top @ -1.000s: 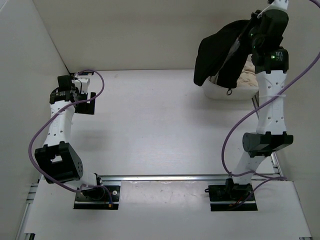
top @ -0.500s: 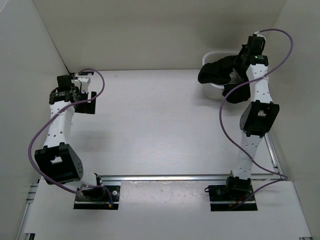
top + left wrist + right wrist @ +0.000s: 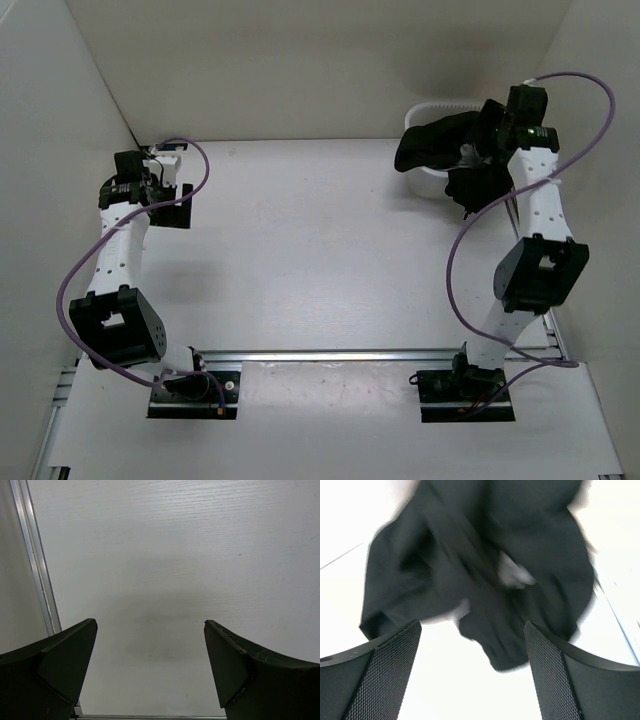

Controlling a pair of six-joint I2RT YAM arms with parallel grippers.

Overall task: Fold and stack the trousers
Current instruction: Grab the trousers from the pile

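The black trousers (image 3: 438, 145) lie crumpled over the white basket (image 3: 424, 182) at the back right, one part hanging down its right side. My right gripper (image 3: 487, 140) hovers right over them, open. In the right wrist view the trousers (image 3: 485, 560) show blurred beyond the right gripper (image 3: 471, 625), whose fingers stand wide apart and hold nothing. My left gripper (image 3: 168, 205) is at the far left of the table. It stands open over bare table (image 3: 150, 625) in the left wrist view.
White walls close in the table on the left, back and right. An aluminium rail (image 3: 350, 353) runs along the near edge between the arm bases. Another rail (image 3: 35, 555) runs beside the left gripper.
The right arm came down from holding the trousers high and lowered them onto the basket. Its gripper then opened and let them go. The left arm has not moved.
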